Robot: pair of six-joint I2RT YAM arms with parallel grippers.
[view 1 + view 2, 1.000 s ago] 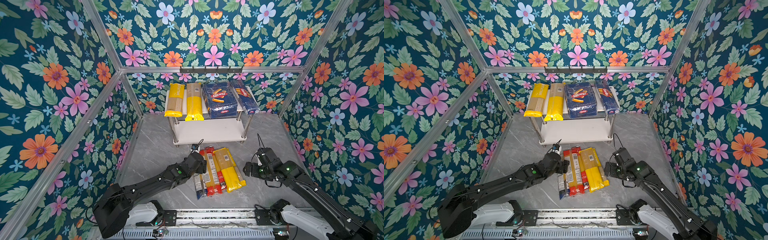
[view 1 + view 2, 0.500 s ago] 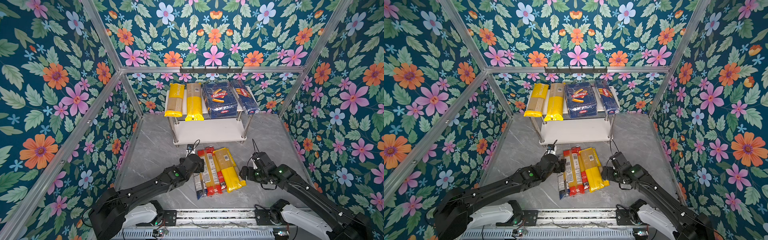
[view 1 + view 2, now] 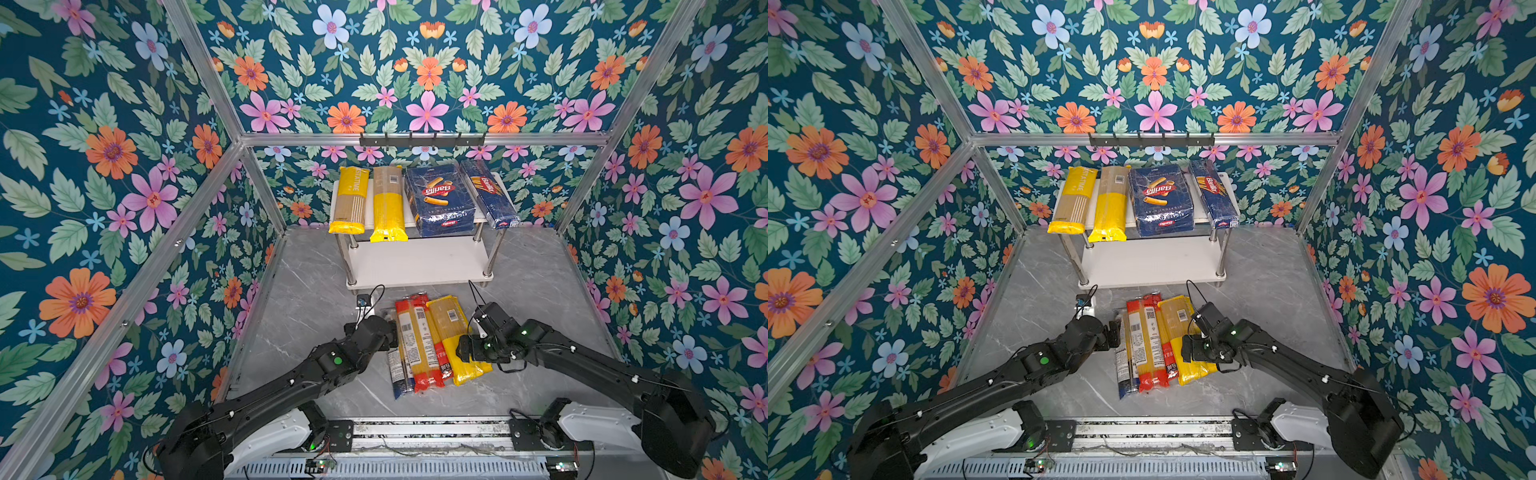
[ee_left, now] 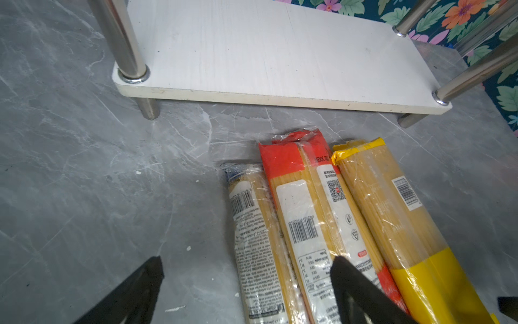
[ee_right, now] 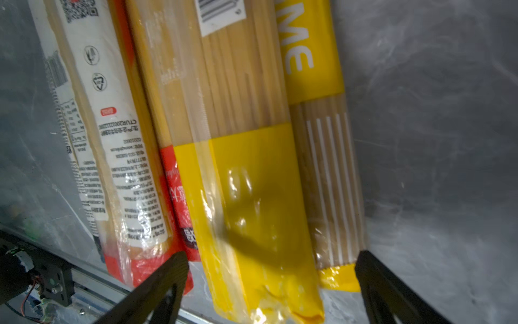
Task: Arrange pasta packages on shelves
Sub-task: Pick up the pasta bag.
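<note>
Both grippers, left (image 4: 246, 280) and right (image 5: 270, 275), stand with jaws apart over the floor packs (image 3: 432, 340), evidently to stock the bare lower shelf (image 3: 415, 262).

The brand "Barilla" is printed in a red oval on the wide dark-blue bag (image 3: 439, 199) and also on the long blue pack (image 3: 489, 193), both lying on the top shelf. On the yellow pack (image 5: 314, 56) seen in the right wrist view, the white letters "ME" are read. Barcodes, a QR code and small print are seen on the red pack (image 4: 314, 213), but this print cannot be read with certainty.
</note>
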